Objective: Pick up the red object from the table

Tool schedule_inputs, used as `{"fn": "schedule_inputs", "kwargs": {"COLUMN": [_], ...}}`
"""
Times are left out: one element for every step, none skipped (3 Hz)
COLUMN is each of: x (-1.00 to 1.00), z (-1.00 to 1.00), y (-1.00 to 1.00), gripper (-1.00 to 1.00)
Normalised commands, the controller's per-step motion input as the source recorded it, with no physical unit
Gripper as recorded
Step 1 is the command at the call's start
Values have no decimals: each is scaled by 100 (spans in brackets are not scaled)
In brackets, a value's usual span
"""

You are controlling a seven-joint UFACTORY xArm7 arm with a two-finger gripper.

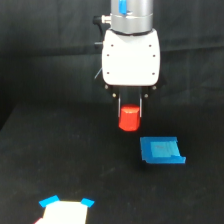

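Table [60, 160] matte black, backdrop dark cloth. White-and-blue piece [65, 210] at bottom edge, exterior view's left. Gripper [130, 111] centre, clamped on red object [129, 118], which looked lifted clear of the surface. Flat blue piece [161, 150] lay just right, below it.

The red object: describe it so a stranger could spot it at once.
Start at the large white gripper body hanging over the matte black table. Directly beneath it, between the dark jaws, sits the small bright red-orange faceted block. The flat blue square piece lies lower, toward the exterior view's right.
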Motion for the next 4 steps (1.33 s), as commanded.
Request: {"fn": "schedule_inputs", "kwargs": {"x": [-19, 16, -7, -4], "z": [57, -22, -45, -52], "y": [-63, -5, 11, -10], "gripper": [-74, -100, -96, -100]}}
